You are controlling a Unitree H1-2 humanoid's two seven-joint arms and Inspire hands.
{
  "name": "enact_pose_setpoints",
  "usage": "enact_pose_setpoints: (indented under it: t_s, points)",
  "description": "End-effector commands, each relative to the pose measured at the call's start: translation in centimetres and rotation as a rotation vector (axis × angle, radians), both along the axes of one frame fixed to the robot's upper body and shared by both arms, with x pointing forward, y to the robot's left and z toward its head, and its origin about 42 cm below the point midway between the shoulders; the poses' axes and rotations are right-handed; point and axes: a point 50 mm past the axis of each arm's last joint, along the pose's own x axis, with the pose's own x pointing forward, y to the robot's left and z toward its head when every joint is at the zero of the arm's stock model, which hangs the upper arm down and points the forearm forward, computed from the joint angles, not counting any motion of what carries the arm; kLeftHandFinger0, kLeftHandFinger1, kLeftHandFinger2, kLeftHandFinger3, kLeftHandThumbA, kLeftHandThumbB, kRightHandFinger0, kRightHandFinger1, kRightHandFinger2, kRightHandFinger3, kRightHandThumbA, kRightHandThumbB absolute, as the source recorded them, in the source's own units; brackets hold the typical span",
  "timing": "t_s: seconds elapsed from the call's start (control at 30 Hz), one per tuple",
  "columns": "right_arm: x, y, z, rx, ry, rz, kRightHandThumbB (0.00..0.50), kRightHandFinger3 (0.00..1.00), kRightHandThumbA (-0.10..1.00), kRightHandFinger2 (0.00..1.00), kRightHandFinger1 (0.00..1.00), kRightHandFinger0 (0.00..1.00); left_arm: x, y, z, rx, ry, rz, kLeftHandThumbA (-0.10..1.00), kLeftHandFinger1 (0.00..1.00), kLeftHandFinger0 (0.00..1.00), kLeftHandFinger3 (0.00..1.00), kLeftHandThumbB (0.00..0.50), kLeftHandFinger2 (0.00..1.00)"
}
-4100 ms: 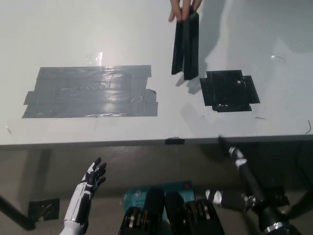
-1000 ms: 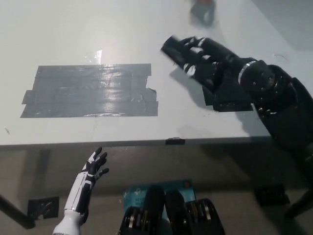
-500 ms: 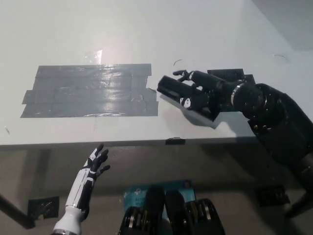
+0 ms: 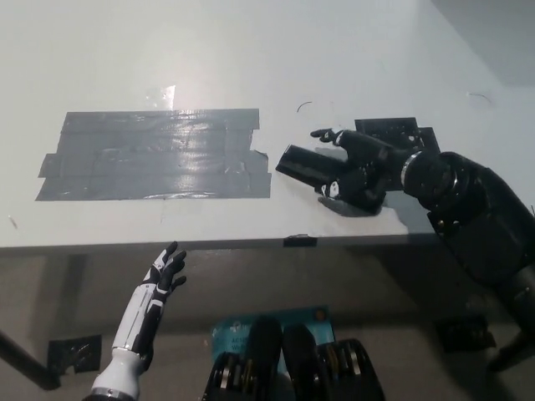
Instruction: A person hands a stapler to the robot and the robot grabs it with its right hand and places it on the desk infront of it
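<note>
The black stapler (image 4: 303,165) lies low over the white desk (image 4: 276,58), pointing left, just right of the grey tape patch (image 4: 155,155). My black right hand (image 4: 361,165) is shut on the stapler's right end, fingers wrapped over it. Whether the stapler touches the desk I cannot tell. The right arm (image 4: 468,209) reaches in from the lower right. My white left hand (image 4: 165,273) rests open below the desk's front edge at the lower left, fingers spread.
A black tape square (image 4: 399,134) lies on the desk behind my right hand, partly covered by it. A small black tape mark (image 4: 299,241) sits on the desk's front edge. The floor shows below the edge.
My right hand has carried the stapler from the far middle of the desk down toward the front, lowering it beside the grey tape. The person's hand has left the view.
</note>
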Motion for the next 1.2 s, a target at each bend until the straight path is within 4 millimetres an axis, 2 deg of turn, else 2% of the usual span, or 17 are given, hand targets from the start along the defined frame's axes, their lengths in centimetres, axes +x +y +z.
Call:
enact_pose_setpoints:
  t_s: [0.0, 0.03, 0.17, 0.27, 0.3, 0.33, 0.47, 0.57, 0.63, 0.73, 0.83, 0.87, 0.97, 1.0, 1.1, 1.13, 1.17]
  points:
    - [0.4, -0.3, 5.1, 0.034, -0.178, 0.003, 0.5, 1.0, 0.91, 1.0, 1.0, 1.0, 0.5, 0.3, 1.1, 0.007, -0.048, -0.012, 0.97, 1.0, 0.99, 1.0, 0.304, 1.0]
    - [0.3, -0.5, 5.7, 0.037, -0.216, 0.003, 0.5, 1.0, 0.95, 1.0, 1.0, 1.0, 0.6, 0.2, 1.1, 0.006, -0.046, -0.013, 0.97, 1.0, 0.99, 1.0, 0.304, 1.0]
    - [0.3, -0.9, 6.8, 0.061, -0.292, -0.002, 0.5, 1.0, 1.0, 1.0, 1.0, 1.0, 0.6, 0.2, 1.0, 0.007, -0.045, -0.014, 0.97, 1.0, 0.99, 1.0, 0.314, 1.0]
    - [0.3, -1.2, 8.1, 0.083, -0.354, -0.025, 0.496, 1.0, 1.0, 1.0, 1.0, 1.0, 0.6, 0.3, 1.0, 0.011, -0.044, -0.016, 0.98, 1.0, 1.0, 1.0, 0.316, 1.0]
    - [0.2, -1.3, 8.6, 0.094, -0.381, -0.029, 0.475, 1.0, 0.99, 1.0, 1.0, 1.0, 0.6, 0.3, 1.1, 0.014, -0.044, -0.015, 0.98, 1.0, 0.99, 1.0, 0.32, 1.0]
    - [0.0, -1.4, 9.5, 0.114, -0.418, -0.035, 0.454, 1.0, 0.98, 1.0, 1.0, 1.0, 0.6, 0.3, 1.1, 0.018, -0.044, -0.014, 0.99, 1.0, 0.99, 1.0, 0.318, 1.0]
    - [-1.0, -2.3, 12.4, 0.172, -0.506, -0.047, 0.454, 1.0, 1.0, 1.0, 1.0, 1.0, 0.7, 0.2, 1.1, 0.023, -0.05, -0.013, 0.99, 1.0, 0.98, 1.0, 0.305, 1.0]
    - [-2.8, -2.8, 14.5, 0.249, -0.582, -0.022, 0.449, 1.0, 1.0, 1.0, 1.0, 1.0, 0.8, 0.2, 1.2, 0.019, -0.052, -0.015, 0.99, 1.0, 0.99, 1.0, 0.314, 1.0]
    - [-5.8, -3.1, 16.4, 0.316, -0.667, 0.022, 0.452, 1.0, 1.0, 1.0, 1.0, 1.0, 0.9, 0.1, 1.4, 0.017, -0.048, -0.017, 0.99, 1.0, 1.0, 1.0, 0.306, 1.0]
    - [-10.3, -3.2, 17.1, 0.365, -0.735, 0.073, 0.388, 1.0, 1.0, 1.0, 1.0, 1.0, 0.9, 0.2, 1.4, 0.025, -0.05, -0.017, 0.99, 1.0, 1.0, 1.0, 0.296, 1.0]
    - [-13.7, -3.2, 16.3, 0.419, -0.746, 0.115, 0.401, 1.0, 1.0, 1.0, 1.0, 1.0, 0.8, 0.2, 1.2, 0.021, -0.046, -0.016, 1.0, 1.0, 1.0, 1.0, 0.299, 1.0]
    - [-16.1, -3.2, 15.0, 0.457, -0.737, 0.134, 0.391, 1.0, 1.0, 1.0, 1.0, 1.0, 0.7, 0.2, 1.0, 0.018, -0.043, -0.019, 0.99, 1.0, 1.0, 1.0, 0.309, 1.0]
    - [-18.7, -3.5, 12.7, 0.506, -0.697, 0.144, 0.385, 1.0, 1.0, 1.0, 1.0, 1.0, 0.3, 0.2, 0.7, 0.017, -0.033, -0.018, 1.0, 1.0, 1.0, 1.0, 0.32, 1.0]
    - [-20.1, -3.9, 10.3, 0.543, -0.662, 0.125, 0.385, 1.0, 1.0, 1.0, 1.0, 1.0, 0.1, 0.2, 0.6, 0.018, -0.027, -0.017, 1.0, 1.0, 1.0, 1.0, 0.331, 1.0]
    - [-20.9, -4.1, 8.7, 0.576, -0.628, 0.094, 0.393, 1.0, 1.0, 1.0, 1.0, 1.0, -0.2, 0.1, 0.4, 0.017, -0.021, -0.016, 1.0, 1.0, 1.0, 1.0, 0.339, 1.0]
    - [-21.6, -4.3, 6.3, 0.634, -0.569, 0.045, 0.389, 1.0, 1.0, 1.0, 1.0, 1.0, -0.6, 0.2, 0.1, 0.014, -0.01, -0.013, 1.0, 1.0, 1.0, 1.0, 0.35, 1.0]
    - [-21.8, -4.4, 5.1, 0.667, -0.53, 0.022, 0.402, 1.0, 1.0, 1.0, 1.0, 1.0, -0.8, 0.2, -0.1, 0.011, -0.004, -0.012, 1.0, 1.0, 1.0, 1.0, 0.358, 1.0]
